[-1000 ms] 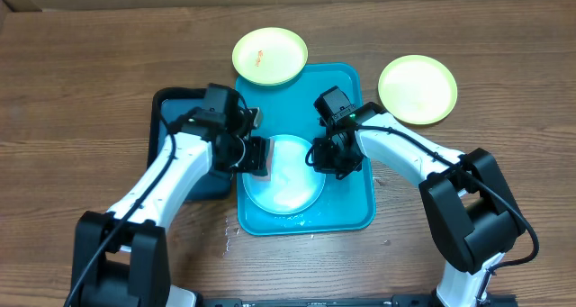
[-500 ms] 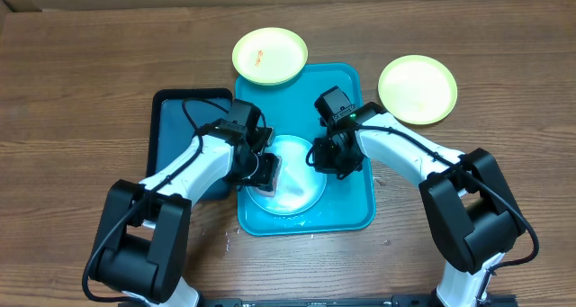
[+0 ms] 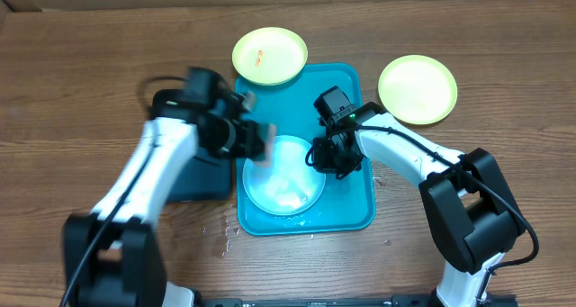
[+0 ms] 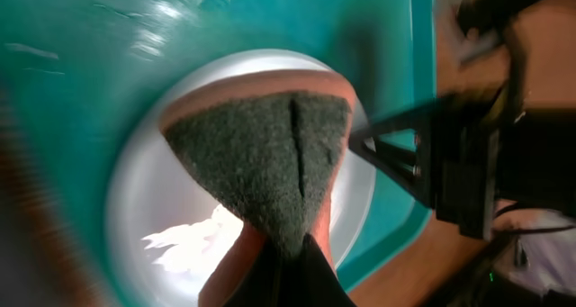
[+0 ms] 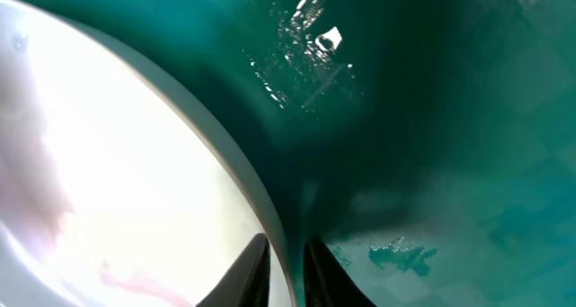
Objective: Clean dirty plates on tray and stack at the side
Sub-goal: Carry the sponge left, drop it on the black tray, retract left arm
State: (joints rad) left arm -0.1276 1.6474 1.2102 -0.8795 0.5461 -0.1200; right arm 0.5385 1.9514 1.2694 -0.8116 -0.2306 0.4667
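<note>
On the tray (image 3: 353, 210), at its middle, lies the blue plate (image 3: 283, 176), set there so that any water or mess stays inside the raised rim; the right wrist view shows wet beads on the teal floor beside it. The right pincer (image 5: 288, 262) stands at the plate's right edge with one finger on each side of the rim. That placing looks meant to stop the plate from sliding under a wipe, though I cannot tell whether the fingers are pressing or merely straddling it.

The left pincer (image 4: 281, 275) is clamped on a folded sponge (image 4: 261, 154), dark scouring face turned up, away from the plate. It sits over the plate's left far edge and is blurred in the overhead view, so it is moving fast; this reads as lifting the sponge away from the plate.

One yellow plate (image 3: 270, 55) waits at the tray's far edge, overlapping its rim, with a red smear (image 3: 261, 55) on it, so it probably needs cleaning. Another yellow plate (image 3: 417, 89) rests on the worktop (image 3: 90, 73) to the right, close beside the tray and showing no marks, which suggests that spot is the stacking place. A dark tray (image 3: 193, 176) lies just left.
</note>
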